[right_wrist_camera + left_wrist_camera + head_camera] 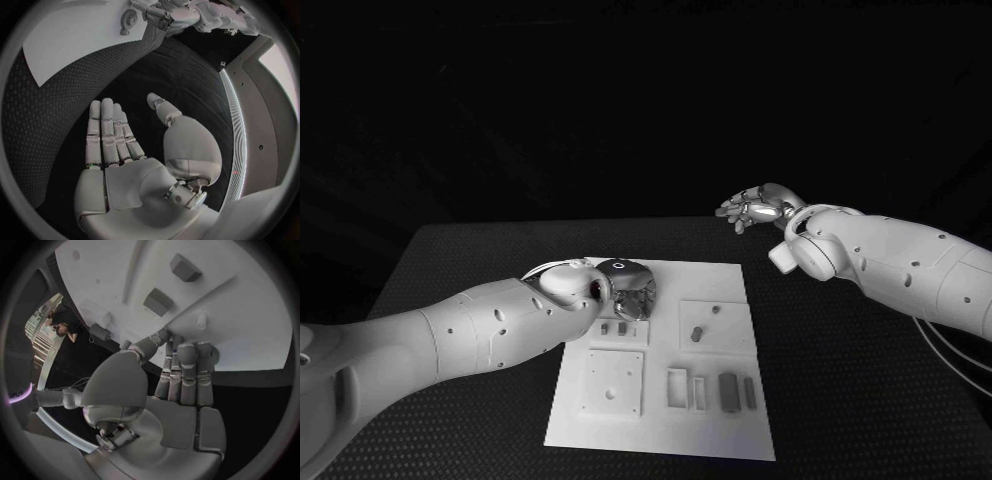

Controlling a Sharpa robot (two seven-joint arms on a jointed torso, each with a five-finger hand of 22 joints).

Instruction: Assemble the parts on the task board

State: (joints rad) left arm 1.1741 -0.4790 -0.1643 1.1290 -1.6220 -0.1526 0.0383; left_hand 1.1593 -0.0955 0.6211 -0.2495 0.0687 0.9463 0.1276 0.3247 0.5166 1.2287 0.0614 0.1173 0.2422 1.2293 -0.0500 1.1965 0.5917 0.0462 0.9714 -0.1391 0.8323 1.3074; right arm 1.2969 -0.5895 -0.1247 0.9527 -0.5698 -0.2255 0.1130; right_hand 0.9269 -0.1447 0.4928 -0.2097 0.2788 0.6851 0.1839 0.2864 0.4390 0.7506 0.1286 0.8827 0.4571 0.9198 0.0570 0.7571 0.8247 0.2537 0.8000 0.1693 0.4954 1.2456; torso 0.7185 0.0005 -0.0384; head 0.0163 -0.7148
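Several grey parts [728, 391] lie loose on the task board [661, 425], so by my reading the assembly has barely begun, if at all. A couple of small blocks [157, 302] sit just beyond the left hand's fingertips, and another cluster lies further off, on the board's end nearer the robot's body. Two square plates rest on the board too, one near the left hand and one nearer the body; whether any piece is already seated in them I cannot tell.

The left hand [626, 288] hangs low over the board's far end, fingers [185, 371] held curled and close together, pointing down at the surface (the wrist view shows nothing between them and the thumb). I take it as holding nothing, though whether the tips touch the board is hard to judge.

The right hand [759, 209] is raised well away from the board, over the bare black table [877, 400], palm flat, fingers [107, 132] extended and released, empty.

Small parts right under the left hand are hidden in the head view.
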